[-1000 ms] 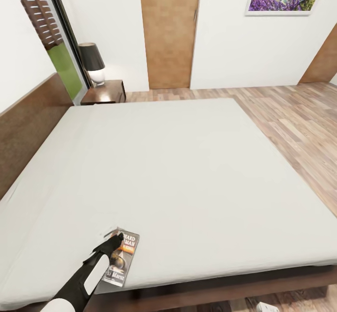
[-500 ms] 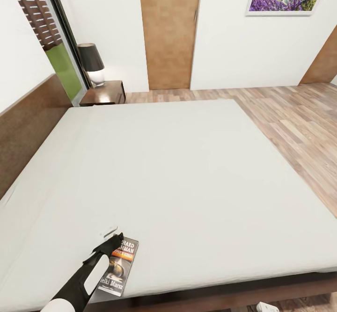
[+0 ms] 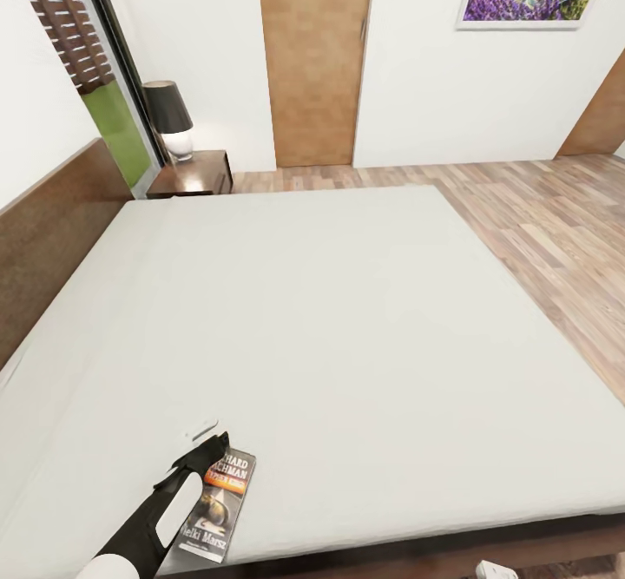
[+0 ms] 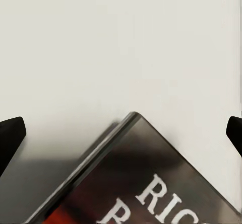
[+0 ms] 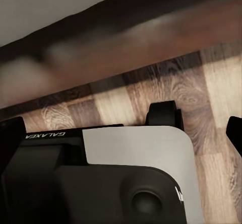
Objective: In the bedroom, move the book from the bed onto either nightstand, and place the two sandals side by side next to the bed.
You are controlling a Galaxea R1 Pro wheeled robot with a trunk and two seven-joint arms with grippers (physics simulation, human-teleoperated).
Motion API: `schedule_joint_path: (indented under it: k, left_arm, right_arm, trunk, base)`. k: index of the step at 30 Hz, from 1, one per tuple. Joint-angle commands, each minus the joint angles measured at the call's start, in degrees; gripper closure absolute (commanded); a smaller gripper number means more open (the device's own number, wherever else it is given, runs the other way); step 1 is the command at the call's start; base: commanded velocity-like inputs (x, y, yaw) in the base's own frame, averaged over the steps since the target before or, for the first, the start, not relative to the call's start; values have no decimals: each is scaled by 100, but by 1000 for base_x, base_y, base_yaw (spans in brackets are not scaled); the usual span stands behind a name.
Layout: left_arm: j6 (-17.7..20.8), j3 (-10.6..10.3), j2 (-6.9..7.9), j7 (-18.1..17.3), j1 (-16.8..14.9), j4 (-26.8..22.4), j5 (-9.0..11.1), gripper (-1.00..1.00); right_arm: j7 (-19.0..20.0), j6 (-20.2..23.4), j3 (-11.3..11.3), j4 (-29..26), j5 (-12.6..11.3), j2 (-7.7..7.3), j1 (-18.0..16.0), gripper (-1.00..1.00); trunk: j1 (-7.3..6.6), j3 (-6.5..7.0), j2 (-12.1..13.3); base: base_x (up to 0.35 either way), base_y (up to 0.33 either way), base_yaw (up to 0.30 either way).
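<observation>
The left gripper (image 3: pixel 213 444) is hovering over the book (image 3: pixel 215 509), its fingers (image 4: pixel 11 136) standing wide apart with a book corner between them. The book is lying flat near the bed's (image 3: pixel 347 319) near edge. The right gripper's fingers (image 5: pixel 235 133) are standing apart above the floor (image 5: pixel 217 83). Farther off, the nightstand (image 3: pixel 193 173) is carrying a lamp (image 3: pixel 169 117).

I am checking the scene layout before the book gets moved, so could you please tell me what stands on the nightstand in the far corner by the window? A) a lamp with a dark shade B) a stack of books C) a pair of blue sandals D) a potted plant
A: in the head view a lamp with a dark shade and a pale base stands on the nightstand beyond the bed.
</observation>
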Motion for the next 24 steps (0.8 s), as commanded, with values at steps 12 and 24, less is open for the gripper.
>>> schedule_joint_path:
  k: [12, 24]
  left_arm:
    - [8, -39, 9, 53, 1, -13, 34, -100]
    - [23, -99, -3, 73, 0, -120, 11, -100]
  right_arm:
    - [24, 24, -25, -2, -11, 1, -2, -100]
    - [22, 23, -23, -2, -9, 1, -2, -100]
  trunk:
    - [0, -4, -2]
    - [0, -4, -2]
  base:
    - [7, 0, 0]
    - [0, 0, 0]
